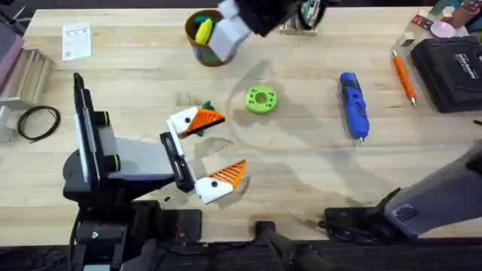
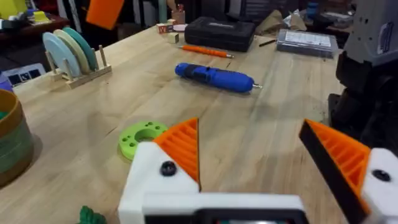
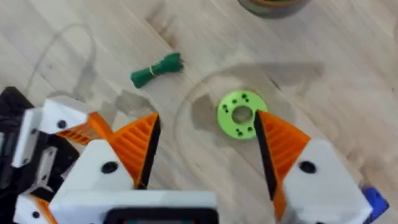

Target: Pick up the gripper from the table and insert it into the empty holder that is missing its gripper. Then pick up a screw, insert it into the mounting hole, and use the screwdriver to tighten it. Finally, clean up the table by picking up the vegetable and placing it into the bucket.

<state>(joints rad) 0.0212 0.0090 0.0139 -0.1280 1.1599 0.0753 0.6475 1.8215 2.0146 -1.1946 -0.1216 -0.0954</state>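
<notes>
My left gripper (image 1: 233, 141) (image 2: 249, 134) rests low over the table's middle, open, with orange ribbed pads on both white fingers. The dark-green vegetable (image 1: 205, 105) (image 3: 157, 70) lies just beyond its far finger. High above the table my right gripper (image 1: 226, 38) (image 3: 206, 121) hangs open and holds nothing; the green disc (image 3: 239, 114) is below it. The bucket (image 1: 202, 38) (image 2: 9, 140) stands at the back with something yellow inside. To the right lies the blue screwdriver (image 1: 352, 104) (image 2: 214, 77). The loose gripper, an empty holder and a screw are out of view.
A thin orange pen tool (image 1: 403, 77) and a black case (image 1: 452, 71) sit at the back right. A rack of discs (image 2: 68, 53) stands near the bucket. A cable coil (image 1: 38, 122), a wooden rack (image 1: 30, 71) and a card (image 1: 77, 39) are at the left.
</notes>
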